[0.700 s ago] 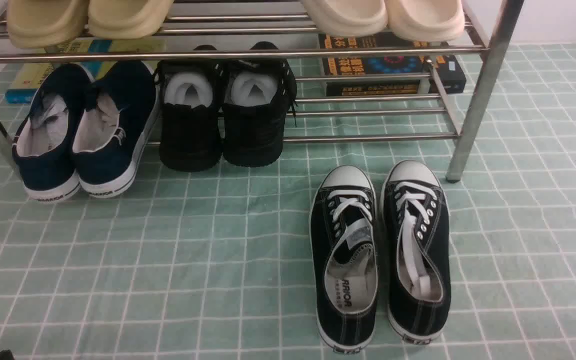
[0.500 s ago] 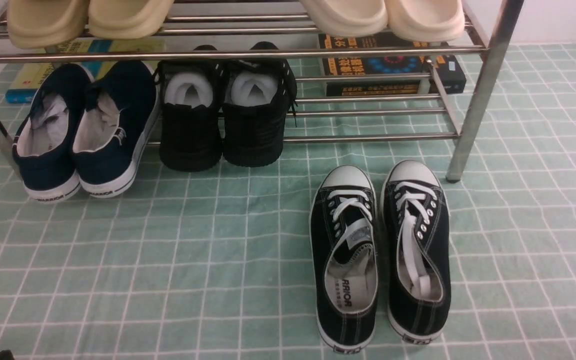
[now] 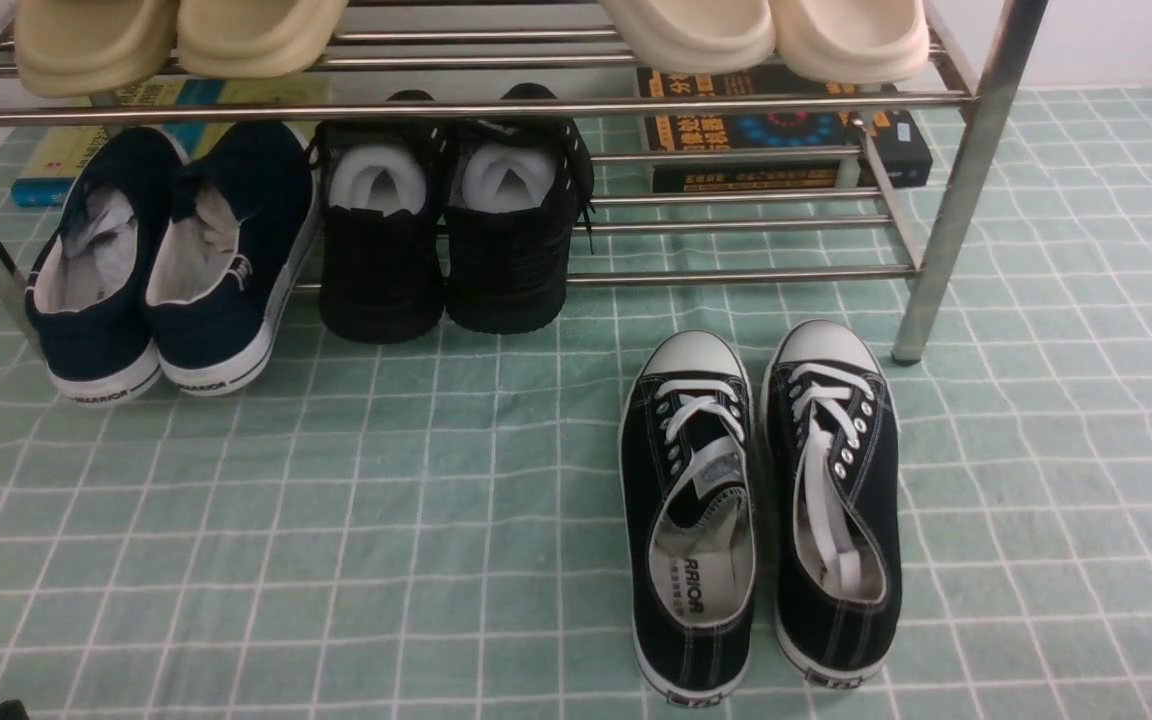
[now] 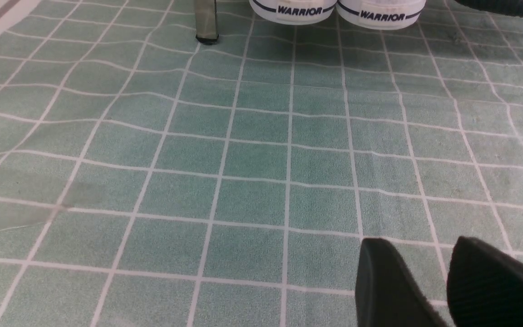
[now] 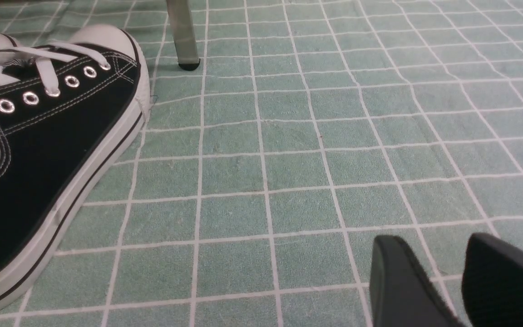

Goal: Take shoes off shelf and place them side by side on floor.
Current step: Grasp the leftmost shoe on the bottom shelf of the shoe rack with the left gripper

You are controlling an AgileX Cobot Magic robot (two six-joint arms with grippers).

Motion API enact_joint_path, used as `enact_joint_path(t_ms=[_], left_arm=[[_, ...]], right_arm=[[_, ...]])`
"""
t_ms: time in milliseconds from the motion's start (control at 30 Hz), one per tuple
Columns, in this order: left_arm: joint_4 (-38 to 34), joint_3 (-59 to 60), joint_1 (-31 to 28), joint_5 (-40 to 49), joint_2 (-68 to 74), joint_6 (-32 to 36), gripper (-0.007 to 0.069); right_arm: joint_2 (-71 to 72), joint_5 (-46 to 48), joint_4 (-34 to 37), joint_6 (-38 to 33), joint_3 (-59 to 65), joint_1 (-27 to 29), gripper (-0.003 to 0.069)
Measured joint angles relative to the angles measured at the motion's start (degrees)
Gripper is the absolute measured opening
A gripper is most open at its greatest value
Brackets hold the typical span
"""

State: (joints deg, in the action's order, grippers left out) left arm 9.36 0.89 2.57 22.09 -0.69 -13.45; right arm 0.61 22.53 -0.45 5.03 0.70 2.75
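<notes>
Navy shoes (image 3: 171,265) sit on the lower tier of the shelf (image 3: 456,108), at its left end. Long axis runs front to back: toes in under the upper bar, heels toward us and hanging past the front edge. We can't tell if the heels touch the floor (image 3: 386,520).

Left gripper (image 4: 427,247) is low over the floor, fingers slightly apart, holding nothing. The white heels (image 4: 300,9) lie straight ahead of it, so we judge the left arm the nearer one. Right gripper (image 5: 434,243) is likewise a little open and empty, out beside the lace-up sneakers (image 3: 761,500), well apart from the navy pair.

Constraints:
- shelf leg (image 4: 206,22) is just beside the left navy shoe
- all-black shoes (image 3: 446,250) are just beside the right one
- upper bar is over the toes, so we'd pull out heel-first toward us, not up

Open floor lies in front of the navy pair, left of the sneakers.
</notes>
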Motion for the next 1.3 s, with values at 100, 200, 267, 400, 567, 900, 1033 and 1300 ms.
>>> enact_joint_path(t_ms=[100,200,267,400,567,900,1033,1300], left_arm=[[0.00,0.00,0.00,0.00,0.00,0.00,0.0242],[0.00,0.00,0.00,0.00,0.00,0.00,0.0242],[0.00,0.00,0.00,0.00,0.00,0.00,0.0242],[0.00,0.00,0.00,0.00,0.00,0.00,0.0242],[-1.57,0.00,0.00,0.00,0.00,-0.77,0.0242],[-31.18,0.36,0.00,-0.63,0.00,-23.26,0.0242],[-34.79,0.64,0.00,-2.28,0.00,-26.61,0.0242],[-35.47,-1.15,0.00,-9.65,0.00,-23.79,0.0175]], right_arm=[[0.00,0.00,0.00,0.00,0.00,0.00,0.0239],[0.00,0.00,0.00,0.00,0.00,0.00,0.0239],[0.00,0.00,0.00,0.00,0.00,0.00,0.0239],[0.00,0.00,0.00,0.00,0.00,0.00,0.0239],[0.00,0.00,0.00,0.00,0.00,0.00,0.0239],[0.00,0.00,0.00,0.00,0.00,0.00,0.0239],[0.00,0.00,0.00,0.00,0.00,0.00,0.0239],[0.00,0.00,0.00,0.00,0.00,0.00,0.0239]])
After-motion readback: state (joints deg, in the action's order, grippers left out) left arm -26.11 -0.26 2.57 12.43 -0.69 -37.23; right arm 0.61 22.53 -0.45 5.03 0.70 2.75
